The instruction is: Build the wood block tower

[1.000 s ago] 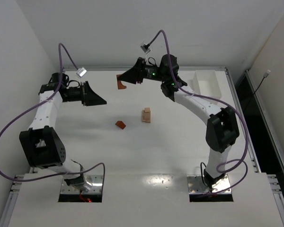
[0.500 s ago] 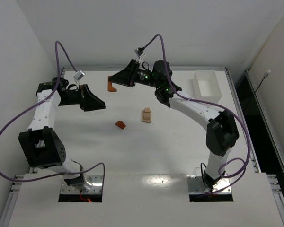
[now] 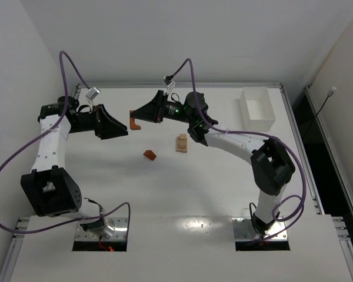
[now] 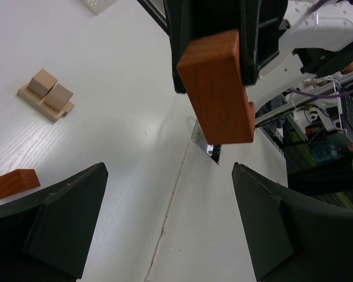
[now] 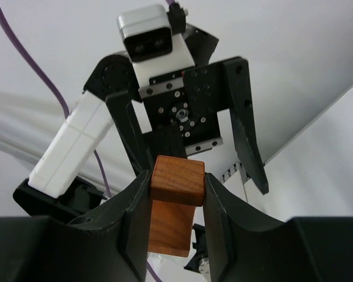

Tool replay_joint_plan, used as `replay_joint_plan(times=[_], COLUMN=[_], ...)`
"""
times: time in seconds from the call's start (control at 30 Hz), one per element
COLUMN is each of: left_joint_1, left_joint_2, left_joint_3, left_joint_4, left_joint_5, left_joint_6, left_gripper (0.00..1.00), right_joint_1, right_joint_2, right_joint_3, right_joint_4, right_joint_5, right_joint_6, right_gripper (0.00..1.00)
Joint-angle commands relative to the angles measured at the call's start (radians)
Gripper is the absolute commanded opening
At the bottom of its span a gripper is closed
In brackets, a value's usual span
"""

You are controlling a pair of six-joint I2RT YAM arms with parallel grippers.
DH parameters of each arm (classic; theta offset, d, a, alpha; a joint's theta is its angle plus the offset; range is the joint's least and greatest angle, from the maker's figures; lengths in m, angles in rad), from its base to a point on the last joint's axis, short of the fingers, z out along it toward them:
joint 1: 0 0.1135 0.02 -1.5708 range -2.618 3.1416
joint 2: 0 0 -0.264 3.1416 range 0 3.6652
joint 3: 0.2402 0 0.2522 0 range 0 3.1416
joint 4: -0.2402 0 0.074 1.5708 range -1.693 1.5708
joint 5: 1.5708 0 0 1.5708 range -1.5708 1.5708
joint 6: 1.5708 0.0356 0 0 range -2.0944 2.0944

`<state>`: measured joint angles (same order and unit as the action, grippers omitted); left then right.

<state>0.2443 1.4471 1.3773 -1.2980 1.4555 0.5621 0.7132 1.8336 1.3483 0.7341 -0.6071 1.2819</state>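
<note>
While right end effector (image 5: 176, 200) clamps reddish block (image 5: 177, 181) | left end effector (image 4: 167, 176) released, opposite

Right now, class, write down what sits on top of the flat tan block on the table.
Two tan cubes sit side by side on the flat block; its top beneath them is hidden.

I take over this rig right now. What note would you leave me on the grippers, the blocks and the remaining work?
Right gripper: shut on the reddish-orange block, held in the air.
Left gripper: open, empty, facing that block.
On the table: a tan bar with two tan cubes on it; a reddish wedge lies apart from it.
Done: only this low base. Left: probably stack the held block and the wedge.
</note>
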Motion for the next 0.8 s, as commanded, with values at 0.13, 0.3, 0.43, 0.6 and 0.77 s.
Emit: replay_joint_plan(times=[0.13, 0.3, 0.43, 0.6, 0.77], left_joint_1=[0.016, 0.016, 0.007, -0.014, -0.023], left_joint_2=[0.042, 0.042, 0.033, 0.003, -0.031], left_joint_3=[0.034, 0.065, 0.075, 0.085, 0.094], left_joint_4=[0.008, 0.008, 0.008, 0.017, 0.026], left_joint_5=[0.163, 0.163, 0.163, 0.163, 0.163], left_joint_6=[0.036, 0.013, -0.002, -0.037, -0.051], left_gripper=[0.85, 0.83, 0.82, 0.81, 0.85], right_joint_1=[0.009, 0.009, 0.019, 0.028, 0.028], right_joint_2=[-0.036, -0.036, -0.016, 0.004, 0.013], right_joint_3=[-0.054, -0.064, -0.064, -0.055, -0.046], right_joint_4=[0.165, 0.186, 0.195, 0.205, 0.205], right_joint_5=[0.003, 0.003, 0.003, 0.003, 0.003], right_joint_6=[0.010, 0.019, 0.019, 0.019, 0.019], right_gripper=[0.00, 0.00, 0.00, 0.00, 0.00])
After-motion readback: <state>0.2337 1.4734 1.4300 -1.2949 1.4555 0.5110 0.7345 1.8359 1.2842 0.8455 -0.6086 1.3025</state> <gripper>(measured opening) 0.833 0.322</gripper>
